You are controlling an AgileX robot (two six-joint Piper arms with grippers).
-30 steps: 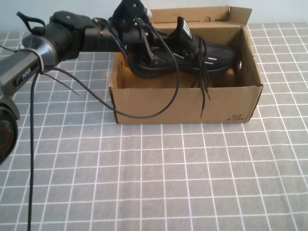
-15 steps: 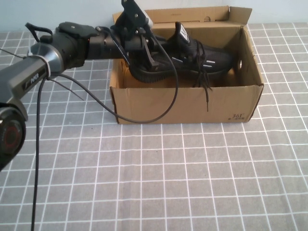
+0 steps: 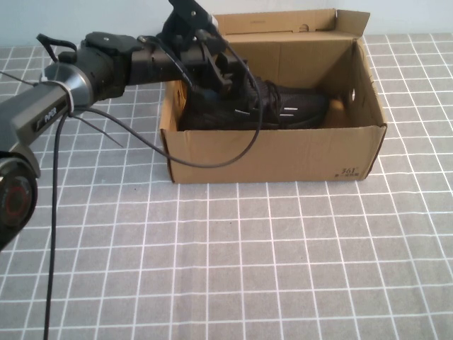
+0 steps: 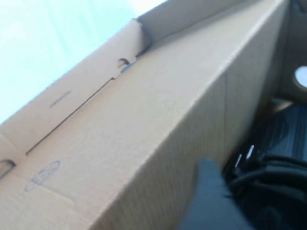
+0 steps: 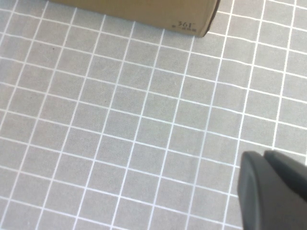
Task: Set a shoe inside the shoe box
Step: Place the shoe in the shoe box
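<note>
While the shoe [image 3: 272,108] lies inside the shoe box [image 3: 276,152], small unreadable print marks the box's corner.
Left tool [image 3: 225,73] over the heel, grip unclear; right tool [image 5: 271,189] closed, empty, above the counter [image 3: 233,262].

The high view looks down from the robot's side across the checked worktop [image 3: 248,269] at the shoe box [image 3: 276,152]. The left wrist view sits very close inside that box, facing its back wall and lid flap. The right wrist view looks down on the worktop, sharing the box's printed corner.
</note>
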